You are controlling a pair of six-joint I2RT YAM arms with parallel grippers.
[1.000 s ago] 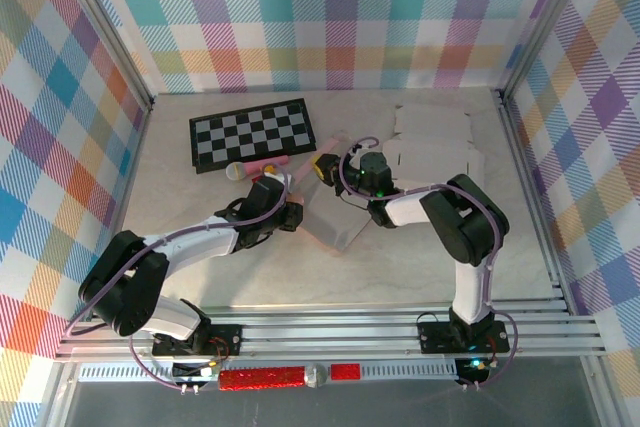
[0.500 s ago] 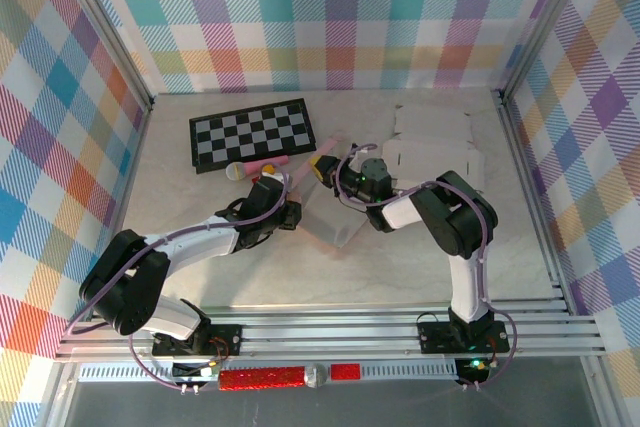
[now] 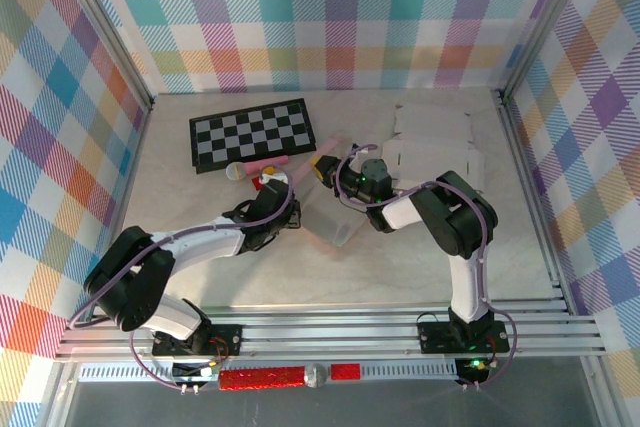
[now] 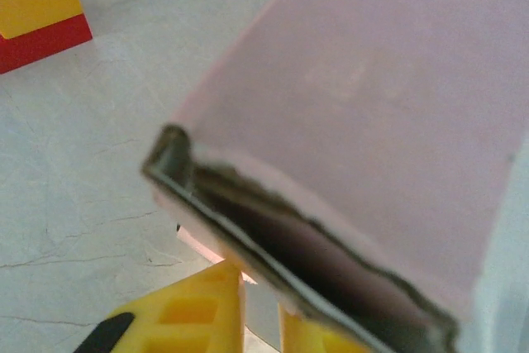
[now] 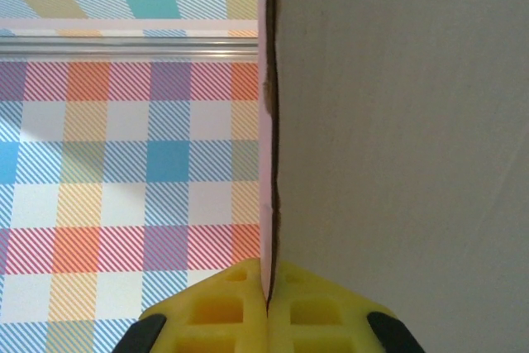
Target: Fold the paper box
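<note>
Holding the paper box (image 3: 327, 217) at mid-table, the two arms flank it: the left gripper (image 3: 284, 197) sits at its left end and the right gripper (image 3: 336, 175) at its far edge. The box lies partly flattened, with its long axis running from far right to near left across the table (image 3: 400, 267). It therefore lies to the right of the left tool and on the near side of the right one. In the right wrist view, the yellow fingers (image 5: 215, 316) are pressed together on a thin pink edge of the box. In the left wrist view, the jaws stand narrow just beneath the box's open end; whether they clamp a flap there cannot be told. Both arms are about equally near. The next fold probably hinges on the pinched far edge, with the left tool pressing the wall toward it.
</note>
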